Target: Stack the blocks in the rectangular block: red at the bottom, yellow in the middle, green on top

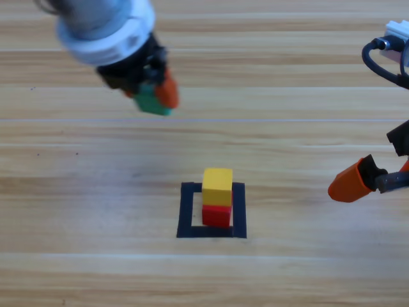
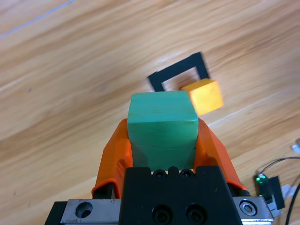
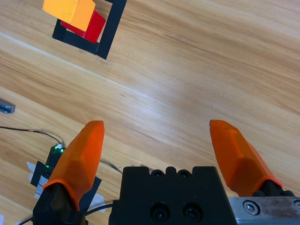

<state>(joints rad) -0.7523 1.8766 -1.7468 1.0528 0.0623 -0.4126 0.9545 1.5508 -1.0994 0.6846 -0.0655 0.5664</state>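
Observation:
The yellow cube (image 1: pixel 217 186) sits on the red cube (image 1: pixel 216 215) inside the black tape rectangle (image 1: pixel 186 211) at the table's middle. My left gripper (image 1: pixel 153 97) hangs high at the upper left, shut on the teal-green cube (image 1: pixel 151 102). Its wrist view shows the green cube (image 2: pixel 162 126) between the orange jaws, with the yellow cube (image 2: pixel 203 96) and tape outline (image 2: pixel 178 72) beyond. My right gripper (image 1: pixel 370 179) waits open at the right edge; its wrist view shows the yellow cube (image 3: pixel 69 11), red cube (image 3: pixel 91 26) and tape (image 3: pixel 110 35) at the upper left.
Black cables and a white part (image 1: pixel 390 45) lie at the upper right corner. A small board with a green light and wires (image 3: pixel 54 157) rests on the table near the right gripper (image 3: pixel 159 140).

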